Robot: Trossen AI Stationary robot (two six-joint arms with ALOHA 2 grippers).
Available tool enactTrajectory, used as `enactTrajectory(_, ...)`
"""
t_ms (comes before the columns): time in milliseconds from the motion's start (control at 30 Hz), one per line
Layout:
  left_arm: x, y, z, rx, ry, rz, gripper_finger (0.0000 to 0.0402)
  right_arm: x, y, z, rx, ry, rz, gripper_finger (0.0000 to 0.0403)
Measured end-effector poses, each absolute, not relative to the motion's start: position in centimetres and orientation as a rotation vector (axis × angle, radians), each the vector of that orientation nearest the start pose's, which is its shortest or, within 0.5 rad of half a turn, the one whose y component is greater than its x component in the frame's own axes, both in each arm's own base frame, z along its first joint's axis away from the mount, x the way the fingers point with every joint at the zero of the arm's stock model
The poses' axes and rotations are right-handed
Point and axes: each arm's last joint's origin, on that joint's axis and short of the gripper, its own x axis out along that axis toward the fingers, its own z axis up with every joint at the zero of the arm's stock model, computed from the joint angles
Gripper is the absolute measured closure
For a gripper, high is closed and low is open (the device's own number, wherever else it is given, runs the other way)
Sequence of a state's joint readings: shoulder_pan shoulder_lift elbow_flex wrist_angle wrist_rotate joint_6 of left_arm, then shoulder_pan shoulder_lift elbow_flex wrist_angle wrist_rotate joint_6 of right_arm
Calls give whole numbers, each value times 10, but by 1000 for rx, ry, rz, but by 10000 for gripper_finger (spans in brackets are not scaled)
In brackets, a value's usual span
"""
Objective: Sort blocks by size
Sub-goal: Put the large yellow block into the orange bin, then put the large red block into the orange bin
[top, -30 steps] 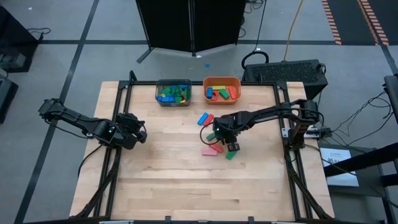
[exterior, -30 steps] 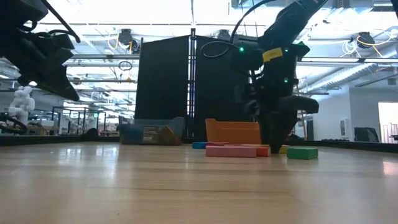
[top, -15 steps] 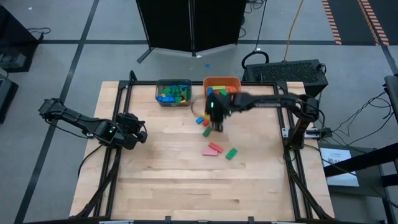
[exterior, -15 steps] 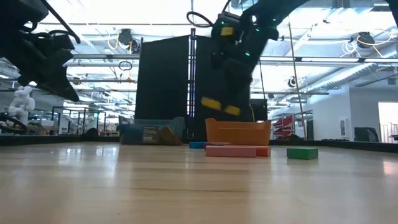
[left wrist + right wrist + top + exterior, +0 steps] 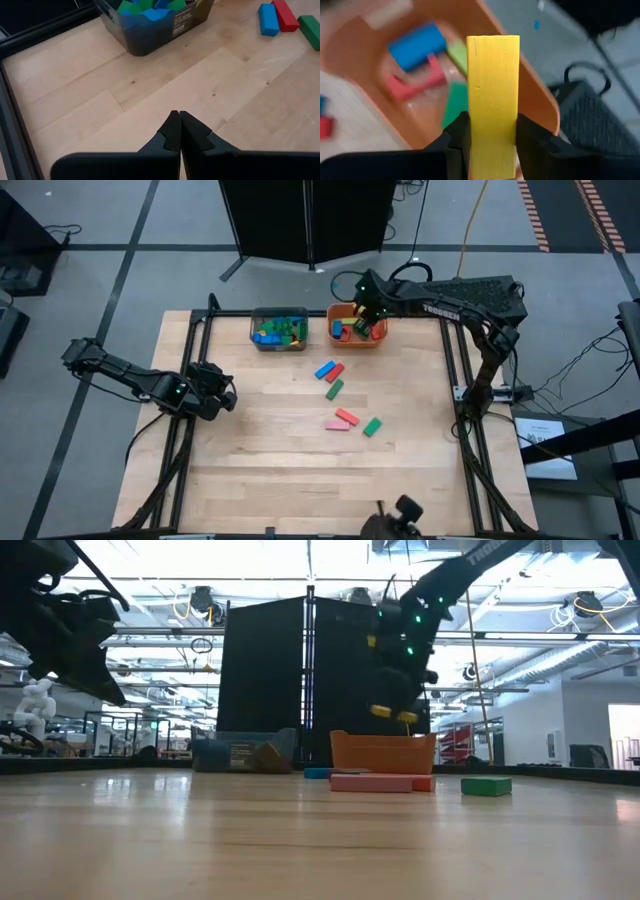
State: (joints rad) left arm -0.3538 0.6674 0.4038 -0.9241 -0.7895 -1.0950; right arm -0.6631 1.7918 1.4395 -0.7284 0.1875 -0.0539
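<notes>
The right arm reaches across the far side of the surface, its right end effector (image 5: 369, 317) raised well clear of it, fingers (image 5: 455, 137) clamped on something between them. The left arm is bent low at the left side, its left end effector (image 5: 175, 131) fully closed and empty.
</notes>
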Motion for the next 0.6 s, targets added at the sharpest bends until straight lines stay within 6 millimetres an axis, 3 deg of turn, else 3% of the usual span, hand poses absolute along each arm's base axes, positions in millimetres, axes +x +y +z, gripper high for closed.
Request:
enactTrajectory(167, 99, -15, 179, -341, 652, 839, 401, 284, -246, 233, 261, 1174, -744, 301)
enactTrajectory(433, 99, -15, 179, -340, 651, 839, 401, 288, -246, 226, 278, 1173, -693, 160)
enactTrajectory(600, 99, -15, 179, -341, 651, 839, 401, 303, -233, 236, 327, 1091, -511, 123)
